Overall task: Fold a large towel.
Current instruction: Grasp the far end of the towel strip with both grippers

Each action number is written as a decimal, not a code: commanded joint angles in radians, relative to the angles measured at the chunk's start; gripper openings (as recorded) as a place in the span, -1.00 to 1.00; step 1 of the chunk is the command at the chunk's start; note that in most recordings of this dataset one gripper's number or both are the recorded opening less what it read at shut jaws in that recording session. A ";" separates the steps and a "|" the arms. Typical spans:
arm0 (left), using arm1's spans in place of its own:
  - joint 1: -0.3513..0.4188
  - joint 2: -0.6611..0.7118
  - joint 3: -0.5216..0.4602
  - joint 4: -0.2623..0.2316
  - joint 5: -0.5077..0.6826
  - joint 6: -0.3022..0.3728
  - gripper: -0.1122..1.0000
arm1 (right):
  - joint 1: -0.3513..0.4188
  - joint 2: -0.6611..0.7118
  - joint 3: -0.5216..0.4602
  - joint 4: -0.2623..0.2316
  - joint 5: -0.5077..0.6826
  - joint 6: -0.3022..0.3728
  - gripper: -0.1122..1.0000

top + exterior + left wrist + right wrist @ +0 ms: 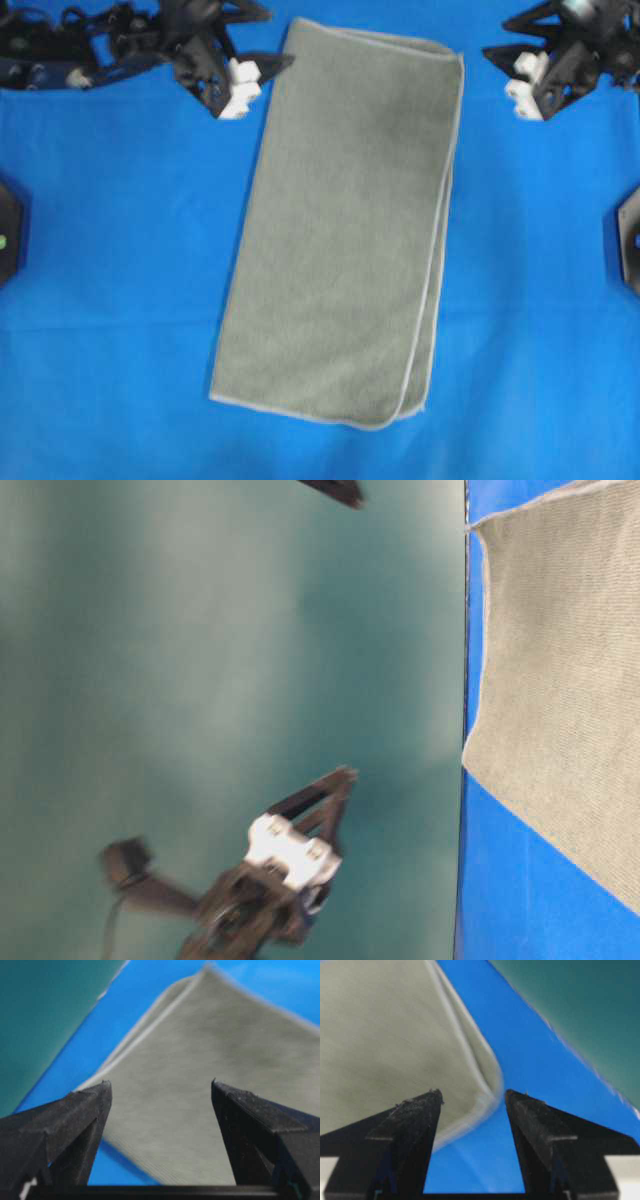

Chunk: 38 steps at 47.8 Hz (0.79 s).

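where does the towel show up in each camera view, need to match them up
Overhead exterior: the towel lies folded in the middle, tilted, between both arms.
Table-level exterior: right edge, on the blue cloth.
Left wrist: upper right, beyond the open left gripper.
Right wrist: upper left, its rounded corner between the open right gripper tips.
Shared landmark: the pale stitched hem against the blue cloth.

Left pincer [262, 72] hanging at top left of overhead view, fingers [82, 1110] spreading wide, gripping nothing. Right pincer [500, 62] hanging at top right, fingers [415, 1115] also parting, gripping nothing. Both arms reaching in from top edge, well apart.
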 commanded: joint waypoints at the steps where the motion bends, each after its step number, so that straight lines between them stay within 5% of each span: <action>1: 0.032 0.087 -0.063 0.002 -0.025 0.003 0.58 | -0.034 0.089 -0.034 -0.006 -0.058 0.000 0.24; 18: 0.107 0.353 -0.207 -0.003 -0.021 0.002 0.58 | -0.072 0.434 -0.155 -0.014 -0.187 -0.003 0.24; 29: 0.112 0.410 -0.252 -0.003 0.041 0.000 0.49 | -0.075 0.515 -0.199 -0.020 -0.186 -0.006 0.24; 33: 0.114 0.416 -0.272 -0.003 0.087 0.000 0.33 | -0.081 0.517 -0.207 -0.026 -0.183 -0.006 0.21; 38: 0.114 0.420 -0.287 -0.003 0.106 0.000 -0.12 | -0.084 0.522 -0.210 -0.048 -0.178 -0.008 0.09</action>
